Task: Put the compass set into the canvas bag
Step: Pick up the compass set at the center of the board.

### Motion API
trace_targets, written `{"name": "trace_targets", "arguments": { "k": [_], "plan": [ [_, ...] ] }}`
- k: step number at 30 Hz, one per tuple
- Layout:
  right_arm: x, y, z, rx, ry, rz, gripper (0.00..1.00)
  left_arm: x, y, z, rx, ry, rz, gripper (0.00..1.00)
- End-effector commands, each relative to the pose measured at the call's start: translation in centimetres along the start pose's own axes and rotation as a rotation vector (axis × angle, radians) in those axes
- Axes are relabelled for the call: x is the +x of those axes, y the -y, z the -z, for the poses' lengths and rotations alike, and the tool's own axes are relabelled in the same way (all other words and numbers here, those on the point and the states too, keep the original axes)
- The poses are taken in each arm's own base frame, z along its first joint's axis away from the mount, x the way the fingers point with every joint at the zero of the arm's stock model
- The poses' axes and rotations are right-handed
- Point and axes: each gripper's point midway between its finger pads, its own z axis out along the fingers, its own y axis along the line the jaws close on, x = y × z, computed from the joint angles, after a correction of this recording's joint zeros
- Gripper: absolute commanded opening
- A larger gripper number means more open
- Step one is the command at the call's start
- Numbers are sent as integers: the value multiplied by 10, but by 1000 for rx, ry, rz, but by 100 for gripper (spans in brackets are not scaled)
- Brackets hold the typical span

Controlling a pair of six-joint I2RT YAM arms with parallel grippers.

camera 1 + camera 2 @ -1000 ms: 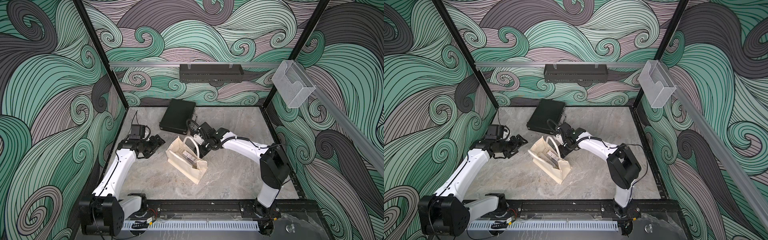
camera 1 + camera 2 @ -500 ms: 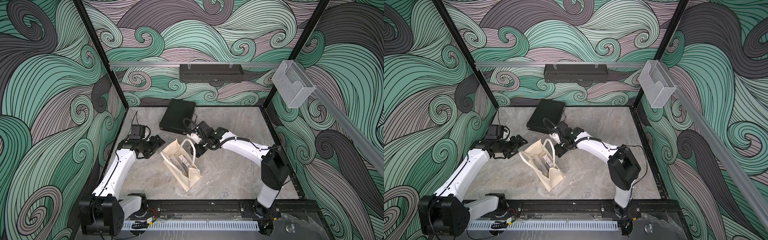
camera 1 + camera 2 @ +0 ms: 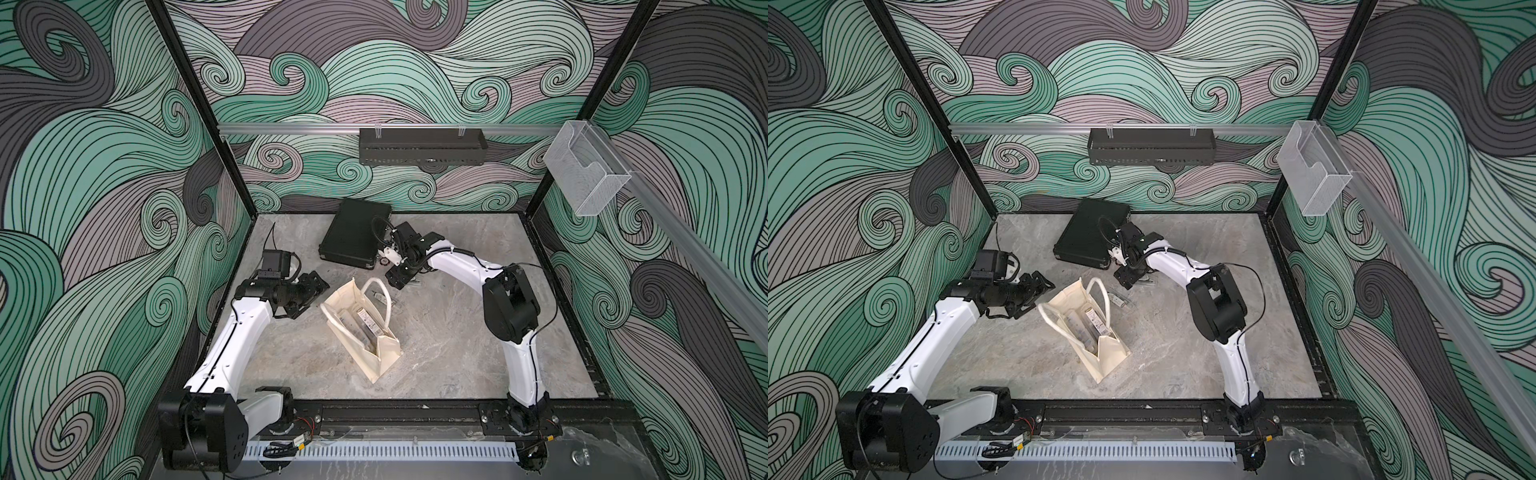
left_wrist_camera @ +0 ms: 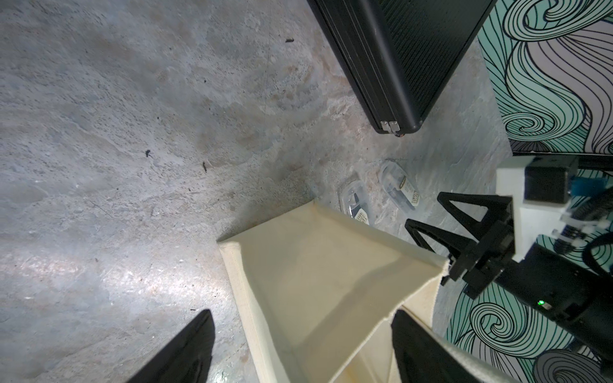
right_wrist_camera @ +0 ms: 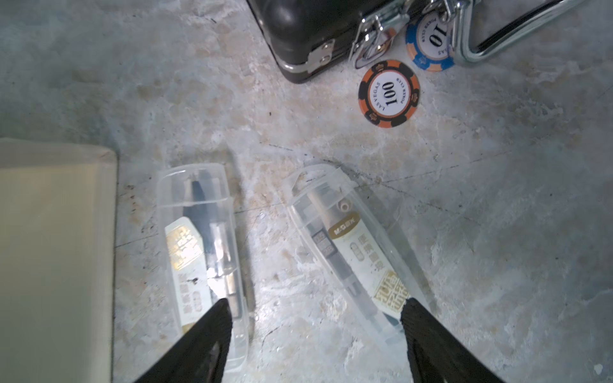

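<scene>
Two grippers, both with jaws standing apart and nothing held; entries run left to right. Left gripper (image 3: 321,284): poised just beside the left end of the canvas bag (image 3: 384,357), with the bag's corner lying within its gap in the left wrist view; whether it touches the cloth cannot be told. Risk: the bag is soft and unheld, so a nudge here could slide it or fold its mouth shut. Canvas bag: stands mid-table, mouth up, white handles (image 3: 389,303) looped over the opening, clear cases (image 3: 360,328) already inside. Risk: a handle may snag an incoming case or finger, and the loaded bag may tip. Near compass set (image 5: 202,252): a clear plastic case flat on the table (image 5: 497,232), just beside the bag's wall, outside it. Far compass set (image 5: 355,252): same kind, a little apart from the first, angled. Right gripper (image 5: 316,305) — above both, one finger over each case, the space between over bare table. Risk: closing from here would likely catch neither cleanly or pinch both, and the smooth, low cases could skid out of the jaws or be shoved against the bag. Black briefcase (image 3: 353,237), orange poker chip (image 5: 388,93), blue poker chip (image 5: 431,43) — near, behind the cases; a wide sweep could knock them.
</scene>
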Motion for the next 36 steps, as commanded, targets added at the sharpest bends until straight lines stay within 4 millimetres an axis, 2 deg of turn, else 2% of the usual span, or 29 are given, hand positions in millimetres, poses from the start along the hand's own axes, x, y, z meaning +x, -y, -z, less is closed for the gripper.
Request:
{"name": "trace_targets", "arguments": {
  "k": [1,7,19,30,36],
  "plan": [
    [0,7,-3,-8,-24,60,81,-1,-3,4,-25,1,-2,85],
    [6,13,-22,-47,-71,55,81,1,-6,2,-39,-6,1,85],
    [20,15,-37,-141,-103,-31,78,1,-8,1,-44,-8,6,85],
    [36,3,-31,-186,-142,-101,71,0,-4,0,-27,-6,3,85],
    [44,4,-29,-129,-166,-92,70,-1,-2,1,-19,-4,2,85]
  ]
}}
